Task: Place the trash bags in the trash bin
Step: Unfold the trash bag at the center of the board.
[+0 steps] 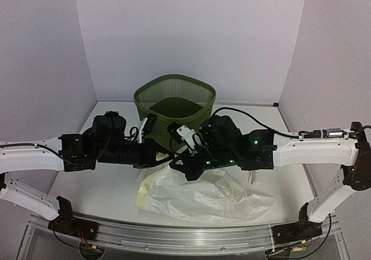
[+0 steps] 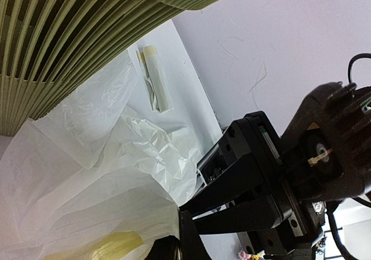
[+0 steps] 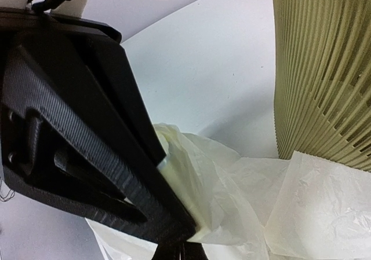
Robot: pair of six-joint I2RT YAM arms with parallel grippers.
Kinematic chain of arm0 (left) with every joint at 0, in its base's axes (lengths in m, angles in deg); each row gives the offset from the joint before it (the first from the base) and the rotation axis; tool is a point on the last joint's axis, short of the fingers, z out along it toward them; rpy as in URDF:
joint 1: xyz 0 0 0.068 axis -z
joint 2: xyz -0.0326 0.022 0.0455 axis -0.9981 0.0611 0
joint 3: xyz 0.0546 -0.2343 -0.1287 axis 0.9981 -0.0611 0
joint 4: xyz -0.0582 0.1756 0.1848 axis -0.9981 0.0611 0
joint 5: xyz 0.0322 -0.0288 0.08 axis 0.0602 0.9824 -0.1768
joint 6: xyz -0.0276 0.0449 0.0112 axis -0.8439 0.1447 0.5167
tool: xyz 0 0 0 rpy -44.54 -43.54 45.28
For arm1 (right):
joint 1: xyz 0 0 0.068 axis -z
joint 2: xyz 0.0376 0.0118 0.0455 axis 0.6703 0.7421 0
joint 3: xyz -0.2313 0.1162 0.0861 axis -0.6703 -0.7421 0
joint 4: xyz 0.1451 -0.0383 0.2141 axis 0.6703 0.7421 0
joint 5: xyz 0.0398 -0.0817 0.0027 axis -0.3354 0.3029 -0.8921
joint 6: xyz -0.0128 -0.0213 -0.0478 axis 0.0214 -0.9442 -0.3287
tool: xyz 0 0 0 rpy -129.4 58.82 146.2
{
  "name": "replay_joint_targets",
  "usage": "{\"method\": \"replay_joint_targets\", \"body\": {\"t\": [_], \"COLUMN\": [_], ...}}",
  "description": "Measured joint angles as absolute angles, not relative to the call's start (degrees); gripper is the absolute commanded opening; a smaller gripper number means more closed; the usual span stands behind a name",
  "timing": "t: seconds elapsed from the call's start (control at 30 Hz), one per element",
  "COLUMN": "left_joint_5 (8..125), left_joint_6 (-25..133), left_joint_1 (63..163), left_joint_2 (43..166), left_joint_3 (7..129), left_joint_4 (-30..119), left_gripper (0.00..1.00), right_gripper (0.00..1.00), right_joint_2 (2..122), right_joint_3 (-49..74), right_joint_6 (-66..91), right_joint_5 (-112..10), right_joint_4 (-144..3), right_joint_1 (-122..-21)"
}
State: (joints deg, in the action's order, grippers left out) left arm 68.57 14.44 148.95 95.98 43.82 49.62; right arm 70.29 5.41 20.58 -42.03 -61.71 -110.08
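The rail carrying both arm bases is being recorded nearest. Beyond it the trash bag is lying crumpled on the table, outside the trash bin. Its far edge is being pinched by the closed right gripper. The left gripper is being shown closed alongside, any hold on film undeterminable. The film is being judged wider than the bin's mouth, so gathering and lifting above the rim is being advised. Bare table is being noted either side of the bin.

The white table bears a green bin, trash bag, small roll.
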Motion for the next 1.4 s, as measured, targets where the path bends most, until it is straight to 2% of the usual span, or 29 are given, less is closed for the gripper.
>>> {"method": "replay_joint_targets", "body": {"t": [0.1, 0.13, 0.2, 0.3, 0.4, 0.63, 0.87, 1.07, 1.1, 1.27, 1.3, 1.4], "left_joint_5": [67.5, 67.1, 66.7, 66.2, 66.3, 67.4, 67.8, 67.7, 67.6, 67.2, 67.0, 66.0], "left_joint_6": [14.4, 14.4, 14.4, 14.4, 14.4, 14.3, 13.8, 12.7, 12.6, 11.5, 11.4, 10.8], "left_joint_1": [149.0, 149.0, 149.0, 149.0, 149.0, 149.0, 149.0, 148.9, 148.9, 148.8, 148.8, 148.7], "left_joint_2": [95.6, 95.3, 94.4, 93.3, 92.9, 92.9, 93.0, 93.0, 93.0, 92.9, 92.9, 92.5], "left_joint_3": [43.8, 43.8, 43.8, 43.8, 43.8, 43.8, 43.8, 43.8, 43.8, 43.8, 43.8, 43.8], "left_joint_4": [49.7, 49.6, 49.6, 49.4, 49.3, 49.2, 49.2, 48.9, 48.8, 48.6, 48.4, 48.6], "left_gripper": [0.0, 0.0, 0.0, 0.0, 0.0, 0.0, 0.0, 0.0, 0.0, 0.0, 0.0, 0.0], "right_gripper": [0.01, 0.12, 0.41, 0.62, 0.7, 0.72, 0.65, 0.54, 0.5, 0.11, 0.01, 0.0], "right_joint_2": [68.6, 68.1, 67.2, 65.9, 65.4, 66.1, 71.2, 72.7, 72.7, 72.7, 72.7, 72.5], "right_joint_3": [4.0, 3.7, 3.1, 2.2, 2.0, 3.0, 7.2, 6.9, 6.3, 2.4, 2.1, 1.1], "right_joint_6": [21.0, 20.8, 20.2, 19.2, 16.8, 11.2, 9.3, 9.5, 9.9, 11.6, 11.8, 12.2], "right_joint_5": [-42.0, -42.3, -42.9, -42.5, -41.6, -39.9, -38.9, -37.9, -37.9, -37.6, -37.6, -37.8], "right_joint_4": [-62.2, -62.3, -62.5, -62.6, -62.6, -62.7, -64.8, -68.6, -70.0, -77.3, -78.1, -80.0], "right_joint_1": [-110.1, -110.1, -110.1, -110.1, -110.1, -110.1, -110.1, -110.1, -110.1, -110.5, -110.5, -110.7]}}
